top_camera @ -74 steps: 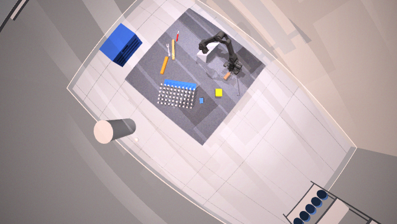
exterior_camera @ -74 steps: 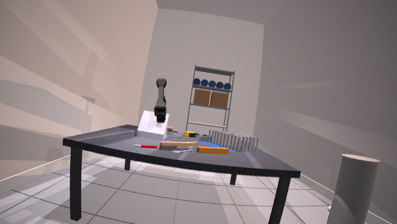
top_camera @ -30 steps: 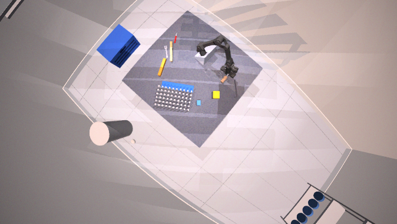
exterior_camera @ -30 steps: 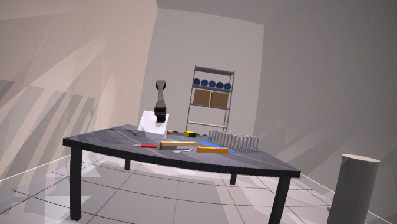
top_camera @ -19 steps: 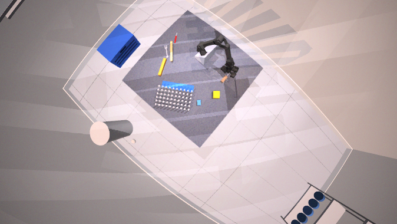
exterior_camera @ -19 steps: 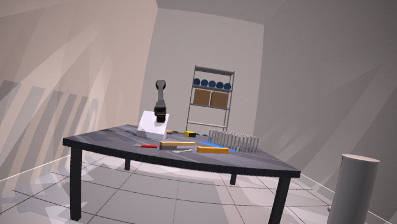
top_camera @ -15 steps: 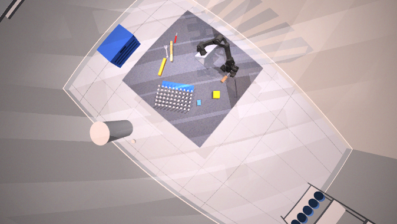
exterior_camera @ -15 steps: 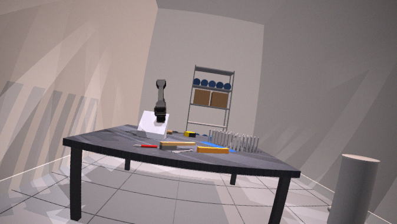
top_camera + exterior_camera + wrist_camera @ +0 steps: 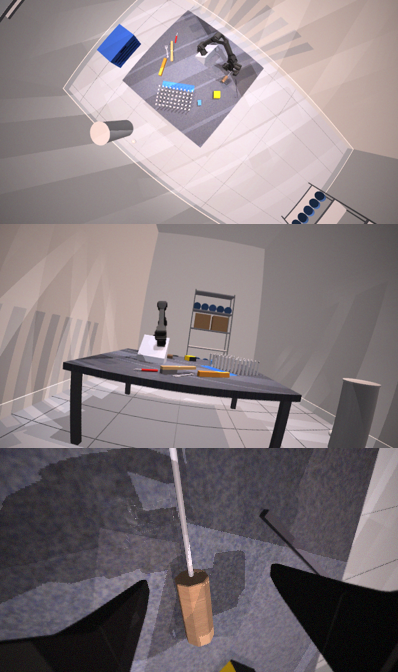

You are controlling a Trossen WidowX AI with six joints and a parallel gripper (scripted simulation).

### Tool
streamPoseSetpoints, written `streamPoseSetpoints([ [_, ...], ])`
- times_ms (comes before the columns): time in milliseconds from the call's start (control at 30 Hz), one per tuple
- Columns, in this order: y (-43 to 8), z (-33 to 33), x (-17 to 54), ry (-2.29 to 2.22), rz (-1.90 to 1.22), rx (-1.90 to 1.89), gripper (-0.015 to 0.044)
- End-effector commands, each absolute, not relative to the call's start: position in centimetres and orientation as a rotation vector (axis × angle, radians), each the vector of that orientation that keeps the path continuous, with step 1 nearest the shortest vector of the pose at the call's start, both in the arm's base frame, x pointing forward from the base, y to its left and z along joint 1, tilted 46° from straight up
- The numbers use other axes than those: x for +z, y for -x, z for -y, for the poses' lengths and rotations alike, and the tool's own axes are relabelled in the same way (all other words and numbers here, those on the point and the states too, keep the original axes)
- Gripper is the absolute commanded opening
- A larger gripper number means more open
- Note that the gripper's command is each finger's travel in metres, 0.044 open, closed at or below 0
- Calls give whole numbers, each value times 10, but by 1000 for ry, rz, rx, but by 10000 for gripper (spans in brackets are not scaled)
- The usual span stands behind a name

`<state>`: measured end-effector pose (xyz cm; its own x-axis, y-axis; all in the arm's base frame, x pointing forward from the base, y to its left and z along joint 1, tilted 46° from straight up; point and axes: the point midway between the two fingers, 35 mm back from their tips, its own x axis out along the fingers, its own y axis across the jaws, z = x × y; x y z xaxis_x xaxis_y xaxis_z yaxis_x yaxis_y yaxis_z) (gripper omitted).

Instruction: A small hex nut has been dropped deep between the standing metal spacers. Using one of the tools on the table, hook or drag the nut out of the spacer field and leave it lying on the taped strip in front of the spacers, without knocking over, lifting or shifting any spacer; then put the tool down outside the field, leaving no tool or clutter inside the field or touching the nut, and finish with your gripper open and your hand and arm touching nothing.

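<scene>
1. No brand, label or writing can be read on anything in view.
2. The dark, mottled blue-grey tabletop (image 9: pixel 177 69) (image 9: pixel 112 362) has straight edges; pale tiles lie beneath it.
3. The black, angular jaws (image 9: pixel 232 68) stand wide apart with nothing between them; their tapered tips flank, in the wrist view, a tool with a faceted tan wooden handle (image 9: pixel 225 79) (image 9: pixel 170 356) (image 9: pixel 196 610) and a thin, smooth metal shaft (image 9: pixel 183 518).
4. A slim black bar (image 9: pixel 236 88) (image 9: pixel 292 543) lies near that tool; a yellow block (image 9: pixel 217 94) (image 9: pixel 189 358) and a smaller light-blue block (image 9: pixel 199 102) sit farther along.
5. Slender, round, pale metal spacers (image 9: pixel 174 98) (image 9: pixel 236 365) stand upright in close rows; the flat bright-blue taped strip (image 9: pixel 178 86) (image 9: pixel 217 369) runs along one side; the hex nut cannot be made out, so I cannot tell where it lies.
6. Well apart from the jaws lie an orange rectangular bar (image 9: pixel 162 66) (image 9: pixel 213 374), a silvery metal wrench (image 9: pixel 166 51) (image 9: pixel 183 375), a long pale-wood stick (image 9: pixel 172 50) (image 9: pixel 178 368) and a slim red-handled tool (image 9: pixel 176 38) (image 9: pixel 149 369).
</scene>
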<state>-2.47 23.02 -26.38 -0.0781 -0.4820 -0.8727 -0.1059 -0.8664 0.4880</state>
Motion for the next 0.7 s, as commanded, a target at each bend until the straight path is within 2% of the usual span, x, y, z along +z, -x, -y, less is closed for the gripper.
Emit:
streamPoseSetpoints([
  [0,24,-233,-262,-1931,632,-2029,440],
  [400,23,-233,-262,-1926,634,-2034,440],
  [667,-44,-229,-261,-1684,696,-2291,440],
])
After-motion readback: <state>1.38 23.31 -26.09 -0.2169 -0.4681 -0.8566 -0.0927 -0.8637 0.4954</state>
